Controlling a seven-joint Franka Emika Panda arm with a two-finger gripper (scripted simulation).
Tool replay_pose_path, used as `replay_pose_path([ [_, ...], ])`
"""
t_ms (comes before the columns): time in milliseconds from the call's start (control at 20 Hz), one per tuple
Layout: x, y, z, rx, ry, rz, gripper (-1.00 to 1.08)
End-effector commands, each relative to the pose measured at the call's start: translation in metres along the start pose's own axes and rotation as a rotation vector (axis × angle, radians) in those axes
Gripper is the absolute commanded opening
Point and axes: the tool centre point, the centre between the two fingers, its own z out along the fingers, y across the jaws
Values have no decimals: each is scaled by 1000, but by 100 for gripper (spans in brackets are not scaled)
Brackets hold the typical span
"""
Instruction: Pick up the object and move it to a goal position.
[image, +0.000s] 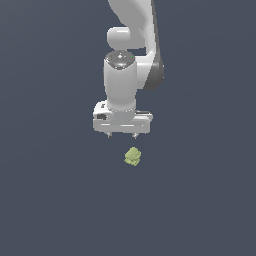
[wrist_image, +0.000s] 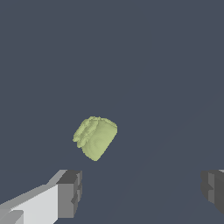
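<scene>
my hand (image: 122, 135) hangs above object (image: 132, 157), fingers (wrist_image: 70, 192) spread wide, nothing held. object lies on counter (image: 50, 200), apart from fingers, slightly toward exterior view's right of hand centre. risk: lumpy shape, off-centre descent, finger clips it, knocks it aside.

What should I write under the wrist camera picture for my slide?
Open tool hovering over the small yellow-green lumpy object, not touching it.

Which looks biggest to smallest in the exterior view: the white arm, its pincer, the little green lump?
1. White arm, by far the largest.
2. Pincer, the wide block with two short tips.
3. Green lump, smallest; it lies apart from the tips, untouched.
</scene>
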Motion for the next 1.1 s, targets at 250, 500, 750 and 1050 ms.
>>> replay_pose_path([
  [250, 3, 4, -2, 2, 4, -1, 100],
  [500, 5, 8, -5, 4, 8, -1, 100],
  [750, 5, 7, -4, 5, 7, 1, 100],
  [1050, 6, 4, 2, 6, 3, 39, 100],
])
